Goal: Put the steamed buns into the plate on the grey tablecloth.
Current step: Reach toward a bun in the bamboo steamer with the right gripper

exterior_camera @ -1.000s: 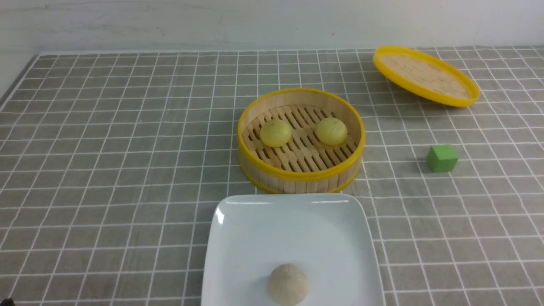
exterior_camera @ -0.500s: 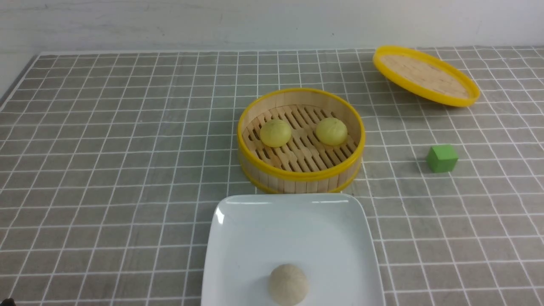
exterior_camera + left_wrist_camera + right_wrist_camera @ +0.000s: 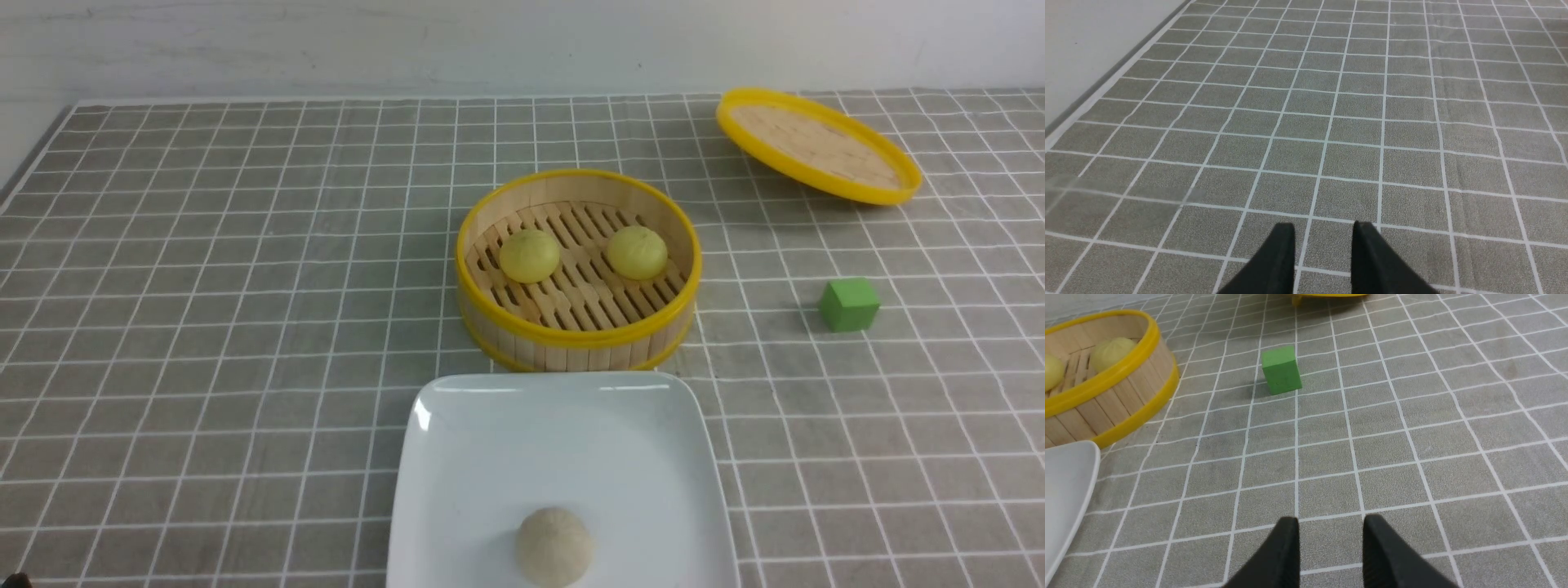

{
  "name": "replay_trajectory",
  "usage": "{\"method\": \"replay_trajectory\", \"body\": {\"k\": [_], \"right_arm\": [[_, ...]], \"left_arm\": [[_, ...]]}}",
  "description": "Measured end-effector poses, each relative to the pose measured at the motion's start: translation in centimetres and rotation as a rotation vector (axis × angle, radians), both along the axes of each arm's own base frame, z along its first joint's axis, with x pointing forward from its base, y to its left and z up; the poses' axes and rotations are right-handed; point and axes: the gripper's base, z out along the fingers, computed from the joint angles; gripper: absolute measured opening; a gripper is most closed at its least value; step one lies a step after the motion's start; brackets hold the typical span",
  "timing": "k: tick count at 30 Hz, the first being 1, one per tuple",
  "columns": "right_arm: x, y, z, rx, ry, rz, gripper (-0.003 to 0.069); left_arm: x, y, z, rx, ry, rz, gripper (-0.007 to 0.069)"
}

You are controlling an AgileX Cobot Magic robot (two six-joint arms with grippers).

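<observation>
In the slatted bamboo steamer (image 3: pixel 571 347) sit two smooth domed steamed buns (image 3: pixel 530 256).

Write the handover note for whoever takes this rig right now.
Left gripper: open, empty, over bare grey tablecloth.
Right gripper: open, empty, green cube ahead of it.
Left yellow bun and right yellow bun sit in the open bamboo steamer, behind the white square plate.
Plate holds only a greyish-beige bun.
Done: no yellow bun on the plate yet.
To do: both go onto the plate.
</observation>
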Motion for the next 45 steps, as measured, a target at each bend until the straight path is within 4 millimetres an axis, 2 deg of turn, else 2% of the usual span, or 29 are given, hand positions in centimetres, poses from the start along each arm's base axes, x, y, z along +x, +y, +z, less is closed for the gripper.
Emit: {"method": "replay_trajectory", "body": {"k": [4,5,7,8,9,10,13,14,15,19,22,24,26,27,28,30,31,32,35,39,41,42,44,45], "right_arm": [[0.0,0.0,0.1,0.002,-0.012,-0.006,0.0239],[0.0,0.0,0.1,0.046,-0.014,-0.011,0.0239],[0.1,0.3,0.2,0.237,-0.017,-0.032,0.0239],[0.1,0.4,0.2,0.293,-0.014,-0.037,0.0239],[0.1,0.5,0.3,0.395,-0.013,-0.049,0.0239],[0.1,0.8,0.3,0.605,0.011,-0.075,0.0239],[0.0,1.1,0.4,0.860,0.045,-0.110,0.0239],[0.0,1.2,0.4,0.867,0.046,-0.111,0.0239],[0.1,1.2,0.4,0.907,0.046,-0.117,0.0239],[0.1,1.2,0.5,0.929,0.036,-0.117,0.0239],[0.1,1.0,1.6,0.903,-0.037,-0.092,0.0227],[-0.1,0.9,3.7,0.835,-0.115,-0.054,0.0204],[-0.3,0.8,6.5,0.706,-0.182,-0.022,0.0155],[-0.3,0.8,6.9,0.690,-0.189,-0.020,0.0143],[-0.2,0.7,8.4,0.589,-0.180,-0.016,0.0102],[0.7,0.6,10.9,0.389,-0.071,-0.036,0.0019],[1.3,0.5,11.4,0.334,-0.003,-0.051,0.0000],[1.9,0.5,11.6,0.286,0.091,-0.069,-0.0010],[5.1,0.5,11.6,0.176,0.429,-0.122,-0.0015],[9.0,1.7,10.4,0.123,0.707,-0.058,-0.0015],[11.4,3.2,9.7,0.107,0.803,0.065,-0.0013],[13.1,4.6,9.3,0.103,0.852,0.177,-0.0007],[14.3,5.8,9.3,0.097,0.870,0.253,0.0000],[16.2,7.4,8.7,0.082,0.906,0.347,0.0013]], "left_arm": [[0.0,0.0,0.0,-0.015,-0.002,0.005,0.0234],[0.0,0.0,0.0,-0.056,-0.010,0.012,0.0235],[0.1,-0.3,0.0,-0.244,-0.033,0.034,0.0236],[0.1,-0.4,0.0,-0.270,-0.036,0.037,0.0237],[0.1,-0.6,0.0,-0.415,-0.045,0.055,0.0237],[0.1,-1.1,0.1,-0.667,-0.057,0.083,0.0237],[0.1,-1.8,0.2,-1.173,-0.056,0.157,0.0237],[0.1,-1.9,0.2,-1.184,-0.056,0.157,0.0237],[0.1,-2.1,0.3,-1.370,-0.050,0.190,0.0237],[0.1,-2.2,0.4,-1.498,-0.046,0.216,0.0237],[0.1,-2.2,0.4,-1.412,-0.046,0.185,0.0237],[-0.1,-2.5,1.0,-1.294,-0.008,0.130,0.0236],[-0.6,-2.8,3.4,-1.173,-0.008,0.040,0.0219],[-0.7,-2.8,3.6,-1.151,-0.002,0.029,0.0216],[-1.0,-3.0,5.1,-1.089,0.001,-0.008,0.0191],[-1.1,-3.1,7.4,-0.987,0.060,-0.032,0.0142],[-0.8,-3.1,8.1,-0.938,0.120,-0.025,0.0113],[-0.5,-3.1,8.6,-0.903,0.167,-0.013,0.0088],[1.1,-3.1,9.1,-0.734,0.464,0.019,0.0012],[3.2,-3.1,9.5,-0.610,0.675,-0.008,0.0002],[4.5,-3.1,9.8,-0.561,0.734,-0.040,0.0002],[5.2,-3.1,9.9,-0.538,0.758,-0.059,0.0002],[5.7,-3.1,9.9,-0.528,0.769,-0.068,0.0002],[6.3,-3.1,9.8,-0.524,0.779,-0.074,0.0002]]}}
